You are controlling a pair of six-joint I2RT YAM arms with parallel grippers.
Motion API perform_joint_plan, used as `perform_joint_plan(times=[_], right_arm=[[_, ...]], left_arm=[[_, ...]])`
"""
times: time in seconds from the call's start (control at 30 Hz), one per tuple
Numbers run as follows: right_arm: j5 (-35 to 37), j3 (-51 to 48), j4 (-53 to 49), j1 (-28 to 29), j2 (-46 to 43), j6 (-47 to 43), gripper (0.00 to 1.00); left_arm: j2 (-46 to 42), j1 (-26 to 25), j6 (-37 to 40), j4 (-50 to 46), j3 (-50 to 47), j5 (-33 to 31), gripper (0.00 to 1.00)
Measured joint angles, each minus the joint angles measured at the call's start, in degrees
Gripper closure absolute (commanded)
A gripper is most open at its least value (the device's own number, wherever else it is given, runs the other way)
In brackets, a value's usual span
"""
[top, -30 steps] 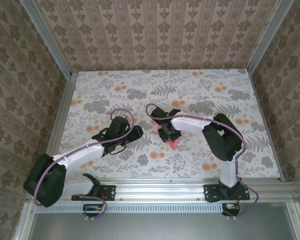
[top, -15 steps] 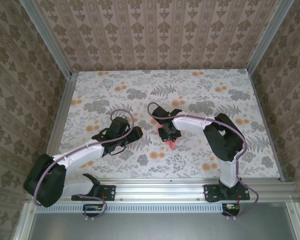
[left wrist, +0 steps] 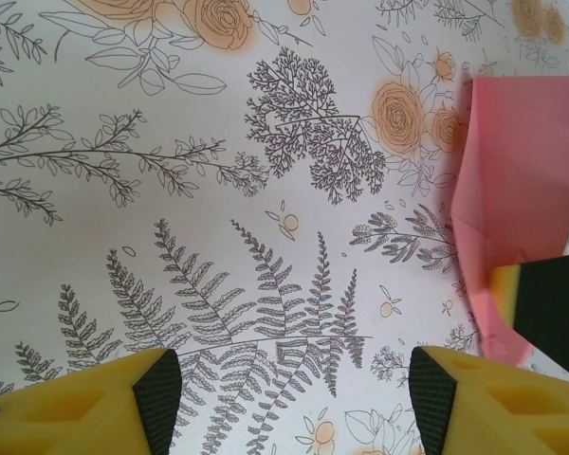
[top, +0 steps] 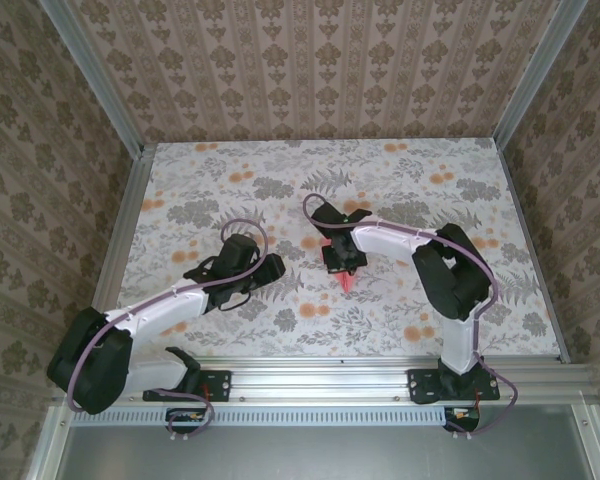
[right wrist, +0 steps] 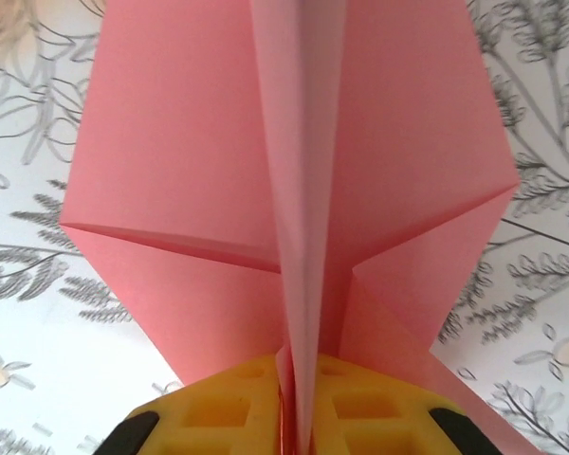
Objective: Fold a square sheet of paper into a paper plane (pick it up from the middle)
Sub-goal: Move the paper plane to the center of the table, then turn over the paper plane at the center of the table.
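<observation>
1. The right pincer is clamped on the raised centre ridge of the square sheet of paper. A second ago its fingers stood wider; they have since drawn in until the yellow pads pinch the crease from both sides.
2. Over that same second the right arm has shifted a little away and to its right in the top view, and the sheet has gone along with it.
3. The sheet is no longer a flat square: slanted flaps spread to either side of the ridge. It sits mid-bench, just right of centre, with a red tip showing on the near side of the pincer. Whether the flaps rest on the floral bench or hang just above it, I cannot tell.
4. My reading is that the folding is well along. A grip on the ridge suits sharpening that crease or lifting the plane.
5. The left pincer has not moved. Its fingers stand apart with nothing between them, over bare bench just left of the sheet, whose edge shows at the right of its wrist view.
6. The left pincer is the nearest thing to the sheet — a sweep leftward could catch a flap on it. The patterned walls stand well apart.
7. The paper looks thin and may slip or buckle under the pinch.
</observation>
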Motion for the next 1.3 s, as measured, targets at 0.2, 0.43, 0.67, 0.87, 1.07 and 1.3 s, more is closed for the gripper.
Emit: perform_joint_plan(times=[0.2,0.43,0.67,0.87,1.07,1.3], right_arm=[[-0.8,-0.2,0.4,0.0,0.1,0.6,0.65],[2.2,1.5,-4.3,-0.2,-12.0,-1.8,0.43],[14.9,1.4,-0.9,-1.1,-37.2,-8.8,0.24],[29.5,-18.1,16.6,-5.0,-57.9,-22.6,0.00],[18.6,-28.8,21.9,-21.7,-59.0,-22.3,0.13],[-16.0,-27.5,25.4,-22.5,-37.8,-7.5,0.30]], left_arm=[[-1.1,0.0,0.9,-0.6,0.1,-0.1,0.32],[-7.8,0.1,4.9,-7.0,3.0,-4.9,0.31],[-19.5,2.2,11.2,-14.1,4.8,-16.5,0.12],[-28.5,9.3,18.6,-17.9,3.8,-25.4,0.02],[-30.6,20.6,24.2,-20.2,1.8,-26.4,0.01],[-30.5,25.4,24.2,-20.3,-0.3,-18.3,0.01]])
